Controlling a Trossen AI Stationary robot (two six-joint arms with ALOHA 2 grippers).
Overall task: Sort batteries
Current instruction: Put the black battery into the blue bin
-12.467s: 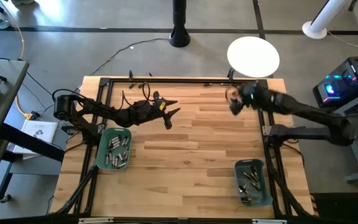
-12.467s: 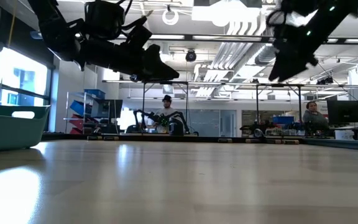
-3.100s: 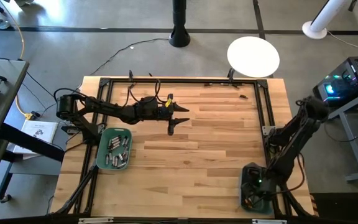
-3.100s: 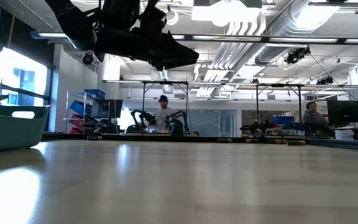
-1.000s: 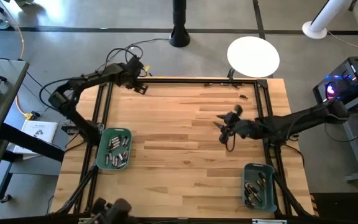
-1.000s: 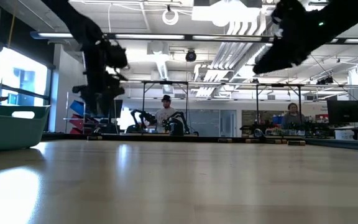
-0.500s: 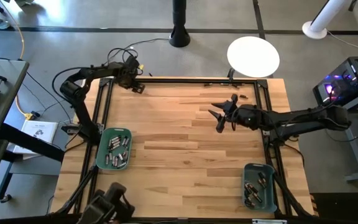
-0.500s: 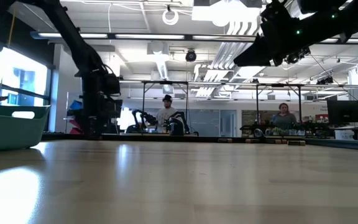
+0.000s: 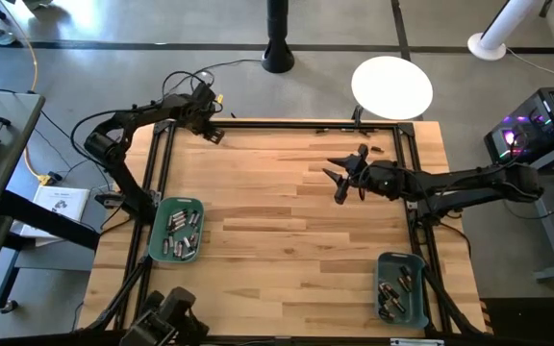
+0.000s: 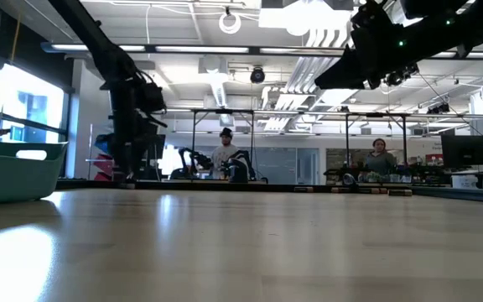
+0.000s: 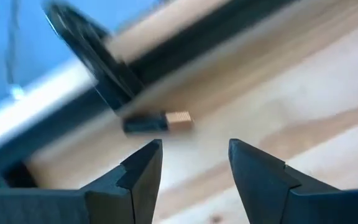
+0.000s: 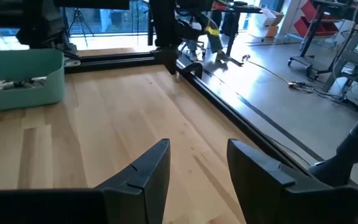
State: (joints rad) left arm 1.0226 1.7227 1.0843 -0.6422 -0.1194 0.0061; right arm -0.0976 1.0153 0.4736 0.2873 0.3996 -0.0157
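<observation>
- Wooden table [image 9: 287,221], seen from above, carries two teal bins: the left bin [image 9: 176,230] near the left edge and the right bin [image 9: 399,285] at the near right corner, each holding batteries.
- Left gripper [image 9: 210,132] sits at the far left corner of the table, close to the black frame rail [image 9: 287,123].
- Left wrist view: its two dark fingers [image 11: 138,171] stand apart with nothing between them; a single battery [image 11: 158,122], dark with a coppery end, lies on the wood just ahead of the fingertips and beside the rail, not touched by either finger.
- Right gripper [image 9: 339,183] hangs above the table's far right part, well apart from both bins.
- Right wrist view: its fingers [image 12: 148,168] stand apart and hold nothing; bare planks lie between them.
- Same view: the left bin shows far off with batteries inside.
- Low view: the right arm [image 10: 392,42] crosses the upper right, and the left arm [image 10: 128,109] reaches down at the left.
- Two people [image 10: 222,155] show in the room beyond the table.
</observation>
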